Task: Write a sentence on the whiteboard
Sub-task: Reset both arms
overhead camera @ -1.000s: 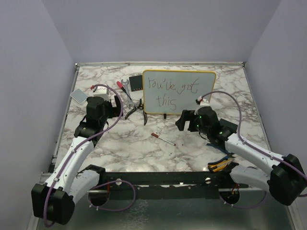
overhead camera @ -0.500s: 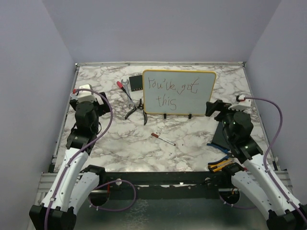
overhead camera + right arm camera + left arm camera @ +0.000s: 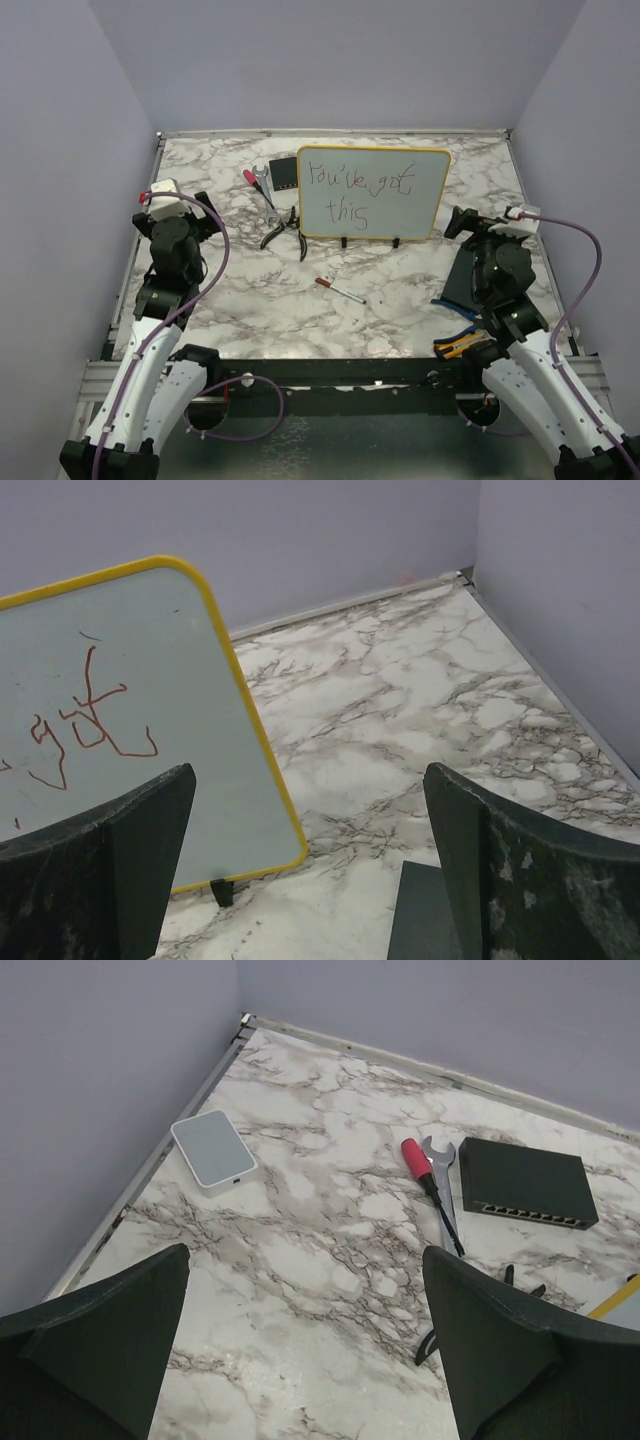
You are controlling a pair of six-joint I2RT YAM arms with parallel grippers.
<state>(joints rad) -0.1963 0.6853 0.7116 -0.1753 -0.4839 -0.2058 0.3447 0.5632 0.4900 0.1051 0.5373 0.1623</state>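
sentence on whiteboard unchanged, left gripper, right gripper pulled back, both wide open, empty

The worktop is smooth, marble-patterned and faintly glossy. The whiteboard has a glossy white face in a yellow plastic-looking frame. The wrench is bare bright metal; the box matt black. The right end effector is matt dark, pale-scuffed.

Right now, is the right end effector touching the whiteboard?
Apart. Top external view shows marble between the right end effector and the whiteboard.
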